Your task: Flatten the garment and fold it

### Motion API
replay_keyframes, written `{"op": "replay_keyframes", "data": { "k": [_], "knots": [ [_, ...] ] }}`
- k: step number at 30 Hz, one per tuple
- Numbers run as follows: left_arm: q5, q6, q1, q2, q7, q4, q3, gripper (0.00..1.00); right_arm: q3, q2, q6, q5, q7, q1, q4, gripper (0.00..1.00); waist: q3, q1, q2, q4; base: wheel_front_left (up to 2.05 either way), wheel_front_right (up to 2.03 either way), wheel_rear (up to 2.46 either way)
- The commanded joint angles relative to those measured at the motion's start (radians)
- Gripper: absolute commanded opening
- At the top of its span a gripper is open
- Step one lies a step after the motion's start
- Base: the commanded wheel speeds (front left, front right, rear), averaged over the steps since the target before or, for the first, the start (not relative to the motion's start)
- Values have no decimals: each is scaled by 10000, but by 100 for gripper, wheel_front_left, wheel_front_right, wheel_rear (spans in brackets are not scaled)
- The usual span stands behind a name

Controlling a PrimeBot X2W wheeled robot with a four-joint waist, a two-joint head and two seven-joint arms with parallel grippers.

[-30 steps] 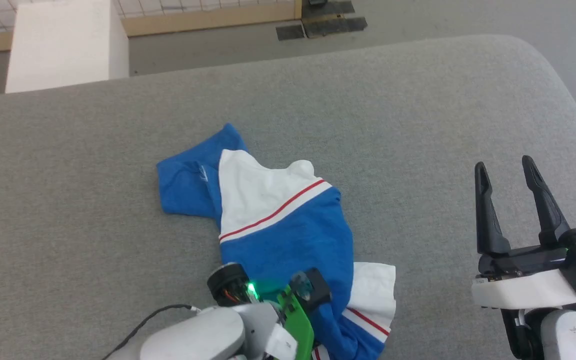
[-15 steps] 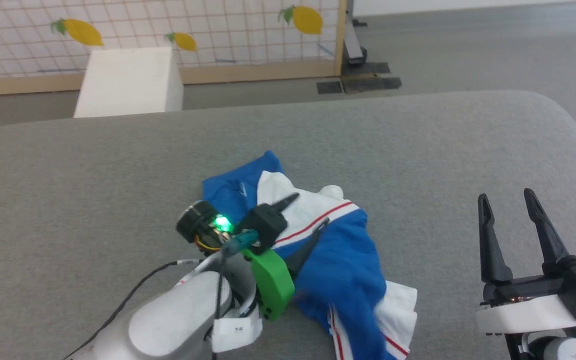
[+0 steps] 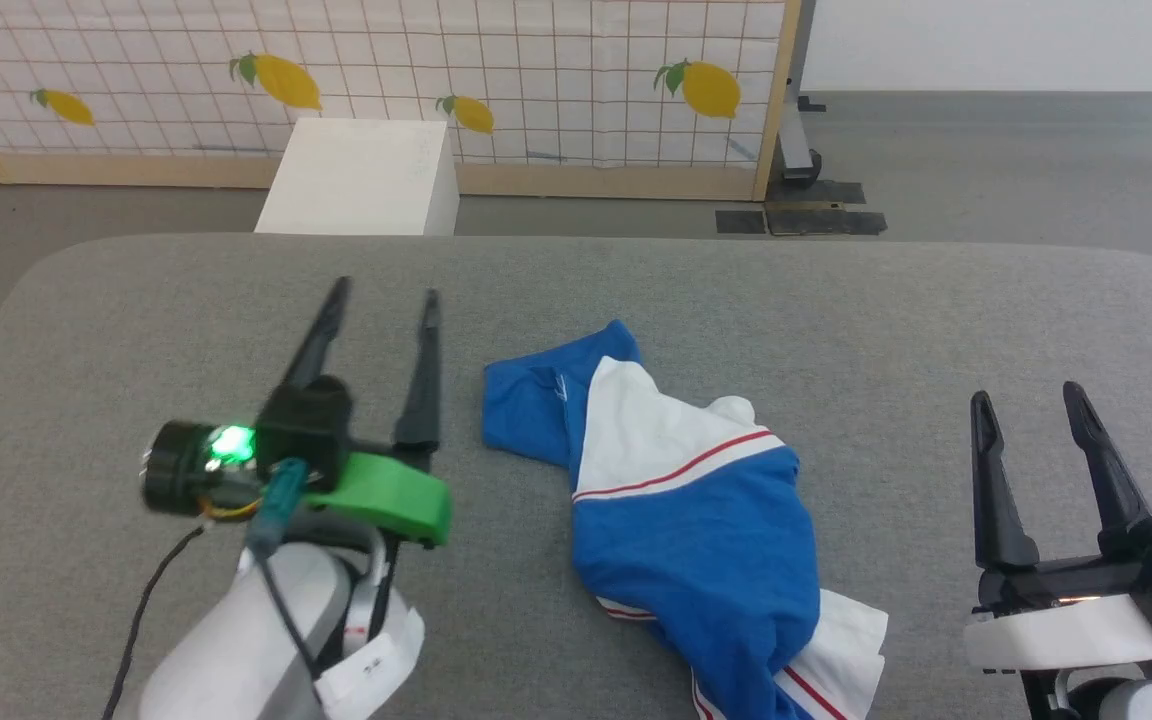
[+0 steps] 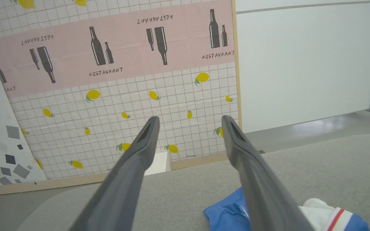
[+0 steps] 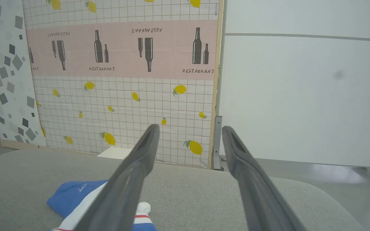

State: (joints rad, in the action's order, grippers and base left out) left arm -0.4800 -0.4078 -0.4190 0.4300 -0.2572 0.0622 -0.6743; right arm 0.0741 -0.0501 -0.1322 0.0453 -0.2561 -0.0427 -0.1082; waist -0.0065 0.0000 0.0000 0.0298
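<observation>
Garment [image 3: 696,510] crumpled, blue-and-white jersey knit; grey felt-like tabletop [image 3: 836,320] with rounded corners.

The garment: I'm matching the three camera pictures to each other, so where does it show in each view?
Head view: garment lies crumpled on the grey surface, just right of centre.
Left wrist view: garment at the bottom edge, right of centre.
Right wrist view: garment at the bottom left.
Shared landmark: the white box beyond the surface's far edge.
</observation>
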Motion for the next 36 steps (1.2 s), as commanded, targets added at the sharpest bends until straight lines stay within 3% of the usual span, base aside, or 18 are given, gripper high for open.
{"op": "replay_keyframes", "data": {
  "k": [1, 2, 3, 9, 26, 36],
  "knots": [
    [262, -69, 549, -157, -42, -184, 475, 100, 30, -1, 15, 55, -57, -60, -28, 100, 23, 0, 0, 62, 0, 0, 0],
    [498, -82, 873, -249, -42, -361, 951, 100, 46, -1, 15, 86, -57, -53, -31, 100, 39, 0, 0, 75, 0, 0, 0],
    [1013, 40, 1731, -595, -43, -665, 2076, 100, 86, -1, 15, 162, -57, -41, -23, 100, 77, 0, 0, 90, 0, 0, 0],
    [1892, 825, 3181, -1541, -44, -797, 3757, 100, 209, -1, 15, 347, -57, -81, 60, 100, 118, 0, 0, 96, 0, 0, 0],
    [3381, 3504, 4288, -3301, -45, -279, 5736, 100, 221, -1, 15, 872, -57, -323, 505, 100, 122, 0, 0, 168, 0, 0, 0],
    [3687, 4011, 4323, -3629, -45, -136, 6245, 100, 187, -1, 15, 909, -57, -364, 530, 100, 105, 0, 0, 197, 0, 0, 0]
  ]
}}
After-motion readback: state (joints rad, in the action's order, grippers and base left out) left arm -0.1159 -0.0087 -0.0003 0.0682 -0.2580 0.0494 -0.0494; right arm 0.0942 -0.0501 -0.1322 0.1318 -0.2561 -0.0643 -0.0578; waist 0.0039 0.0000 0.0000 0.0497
